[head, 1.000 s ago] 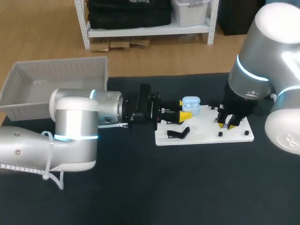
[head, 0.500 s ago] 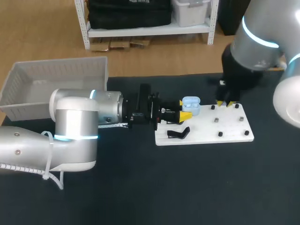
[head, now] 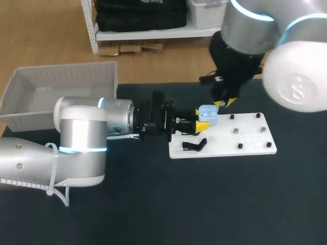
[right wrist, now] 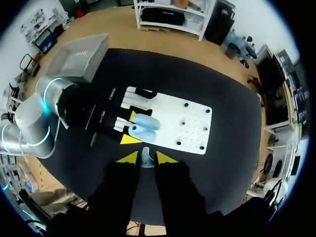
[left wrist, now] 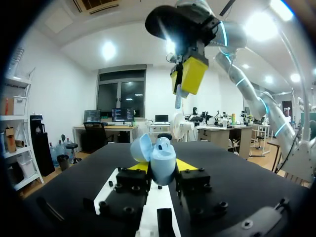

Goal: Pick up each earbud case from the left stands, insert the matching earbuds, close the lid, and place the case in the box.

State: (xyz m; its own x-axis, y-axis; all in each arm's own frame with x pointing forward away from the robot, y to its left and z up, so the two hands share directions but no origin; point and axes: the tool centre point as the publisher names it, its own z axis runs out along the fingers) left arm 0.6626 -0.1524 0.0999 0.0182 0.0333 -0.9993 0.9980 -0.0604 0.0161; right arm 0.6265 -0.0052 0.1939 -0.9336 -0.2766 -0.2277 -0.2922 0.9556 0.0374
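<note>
The dark worktop (head: pixel 153 204) carries a white pegged board (head: pixel 250 140) right of its middle, and a white box (head: pixel 61 81) sits at its far left corner. At the board's left end is the light-blue earbud case (head: pixel 208 113), lid open — the left hand (head: pixel 200 121) is clamped on it from two sides. Just above it, the right hand (right wrist: pixel 146 158) pinches a small pale earbud (right wrist: pixel 145 154) between its tips.

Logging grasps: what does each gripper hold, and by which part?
Left gripper: open earbud case, by its base. Right gripper: earbud, by its upper end.
</note>
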